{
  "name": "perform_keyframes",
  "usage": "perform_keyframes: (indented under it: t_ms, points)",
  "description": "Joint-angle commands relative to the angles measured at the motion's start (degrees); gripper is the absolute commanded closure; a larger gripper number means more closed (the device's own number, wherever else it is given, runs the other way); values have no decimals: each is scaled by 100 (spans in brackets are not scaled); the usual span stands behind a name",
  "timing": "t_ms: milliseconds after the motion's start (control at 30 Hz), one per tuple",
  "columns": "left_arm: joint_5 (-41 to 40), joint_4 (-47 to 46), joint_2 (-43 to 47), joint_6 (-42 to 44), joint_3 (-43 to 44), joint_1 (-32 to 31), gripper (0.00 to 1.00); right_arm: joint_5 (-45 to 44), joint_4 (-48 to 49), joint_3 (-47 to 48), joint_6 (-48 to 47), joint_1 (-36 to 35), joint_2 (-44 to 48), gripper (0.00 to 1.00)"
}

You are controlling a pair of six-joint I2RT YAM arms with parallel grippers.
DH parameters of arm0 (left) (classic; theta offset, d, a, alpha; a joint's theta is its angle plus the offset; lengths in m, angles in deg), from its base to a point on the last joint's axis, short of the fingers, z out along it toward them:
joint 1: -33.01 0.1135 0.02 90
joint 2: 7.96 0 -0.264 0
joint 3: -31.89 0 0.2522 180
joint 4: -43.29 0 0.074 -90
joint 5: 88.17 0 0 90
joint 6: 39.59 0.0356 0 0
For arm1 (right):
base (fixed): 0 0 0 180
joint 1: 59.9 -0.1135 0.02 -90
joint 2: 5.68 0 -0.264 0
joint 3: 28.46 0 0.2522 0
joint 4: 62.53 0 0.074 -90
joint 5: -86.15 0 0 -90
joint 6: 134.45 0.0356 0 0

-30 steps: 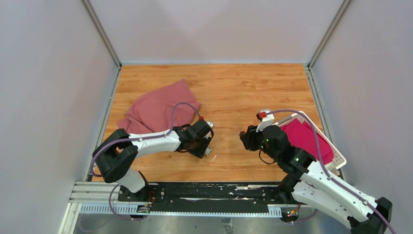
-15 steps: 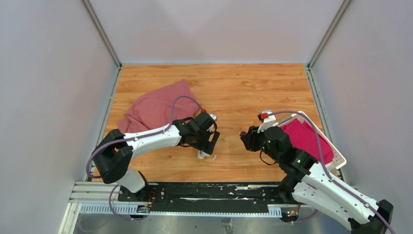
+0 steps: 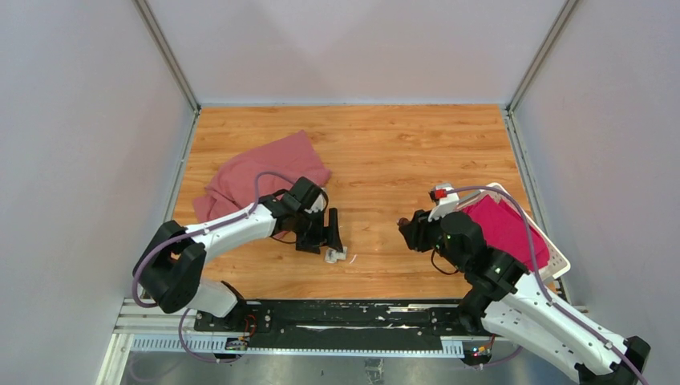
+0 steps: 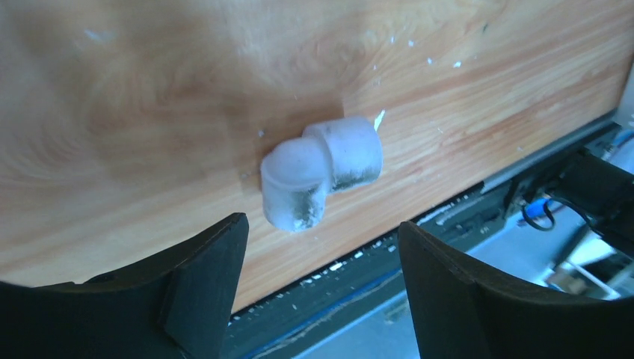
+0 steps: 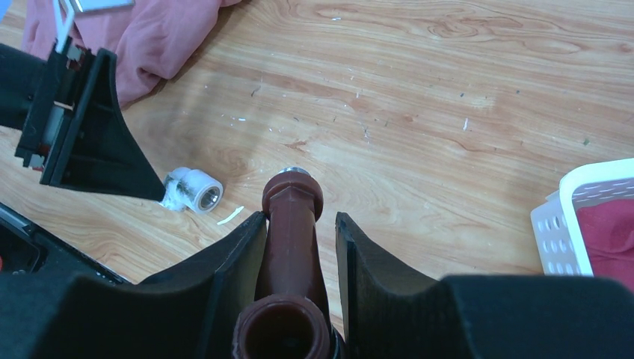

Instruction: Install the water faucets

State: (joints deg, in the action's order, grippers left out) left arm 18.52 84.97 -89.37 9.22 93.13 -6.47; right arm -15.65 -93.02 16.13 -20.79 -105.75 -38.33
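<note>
Hovering low over the table (image 3: 401, 144), the left gripper (image 3: 329, 238) is holding its fingers spread apart with nothing between them. The white pipe fitting (image 4: 321, 170) is lying loose on the wood just beyond them, at 12 o'clock from the gap in the left wrist view. It is an elbow, with one leg pointing toward 6 o'clock, at that gap, and the other toward 3 o'clock.

The right gripper (image 5: 300, 221) is clamping the reddish-brown tap (image 5: 291, 200) along its body, with the silvery end (image 5: 293, 173) sticking out ahead toward 12 o'clock in the right wrist view. From that end the fitting is lying at 9 o'clock, near but apart. Its open mouth is facing roughly 4 o'clock, toward the tap.

From above, the fitting is sitting at 5 o'clock just beside the left fingers and at 9 o'clock well apart from the right ones. The left arm is therefore the nearer, and it is probably the one that needs to straddle the fitting and steady it before the tap can be threaded in.
</note>
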Motion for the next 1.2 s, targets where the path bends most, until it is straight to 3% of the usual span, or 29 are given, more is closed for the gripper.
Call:
perform_keyframes:
  t_ms: [0, 633, 767, 867, 1033, 1167]
  points:
    - [901, -583, 6, -847, -389, 11, 21, 41, -106, -86, 108, 63, 121, 100]
    - [212, -556, -656, -112, -311, 11, 48, 151, -124, -19, 253, 61, 127, 100]
    - [242, -684, -726, -132, -309, 7, 60, 142, -137, -15, 275, 63, 114, 100]
    - [162, -634, -644, -59, -235, 11, 78, 142, -142, 8, 271, 58, 85, 100]
    - [-1101, 561, -103, 639, 562, 2, 100, 117, -172, 57, 237, 58, 95, 100]
    - [-2799, 1459, 62, 1247, 1120, -116, 100, 101, -165, 1, 254, 58, 126, 100]
